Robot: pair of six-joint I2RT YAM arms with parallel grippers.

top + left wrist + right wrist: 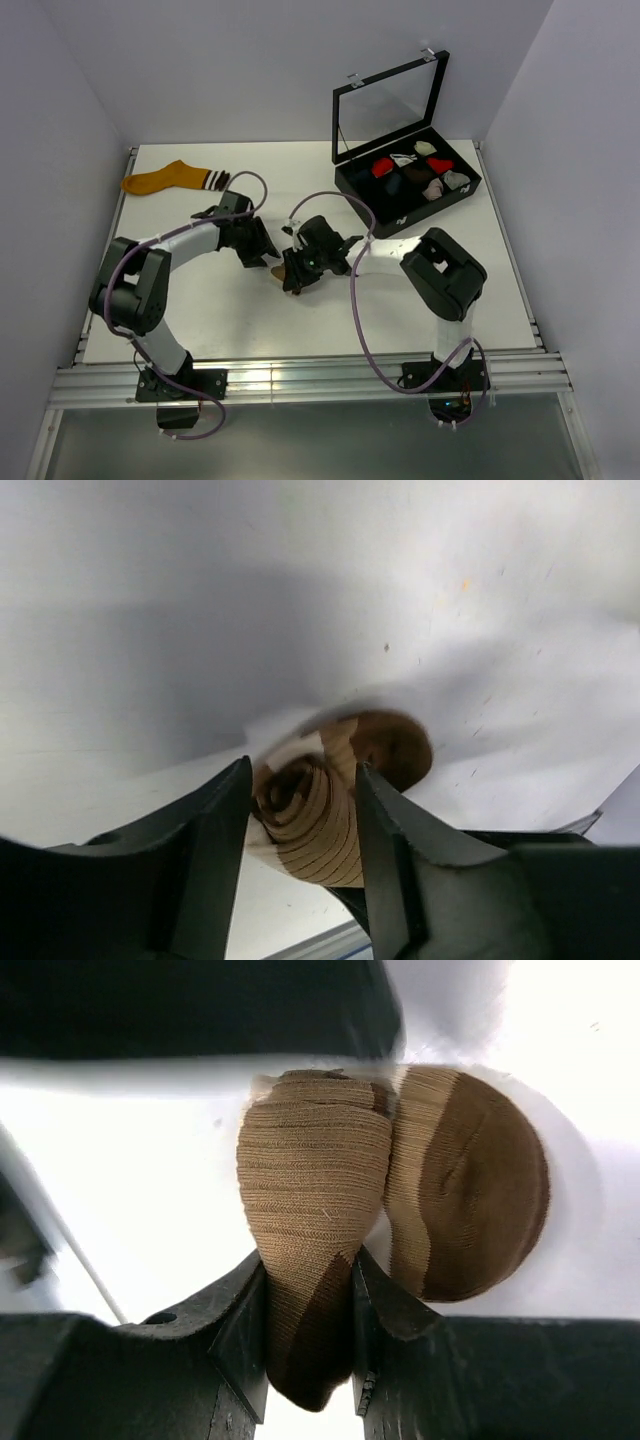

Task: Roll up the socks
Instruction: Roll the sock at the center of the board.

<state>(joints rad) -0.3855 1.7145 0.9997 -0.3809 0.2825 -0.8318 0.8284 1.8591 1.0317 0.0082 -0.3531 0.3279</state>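
The brown sock (279, 271) is wound into a tight roll at the middle of the table, between both grippers. In the right wrist view my right gripper (308, 1262) is shut on the tapered end of the roll (315, 1175); a loose rounded brown part (470, 1190) lies beside it. In the left wrist view the spiral end of the roll (312, 815) sits between the fingers of my left gripper (302, 768), which stand apart around it. From above, the left gripper (262, 256) and the right gripper (296, 268) meet at the roll. The mustard sock (165, 178) lies flat at the far left.
A black compartment box (372, 197) with its glass lid (388, 105) raised stands at the far right, holding several small sock bundles. Cables loop over both arms. White walls close in the table on three sides.
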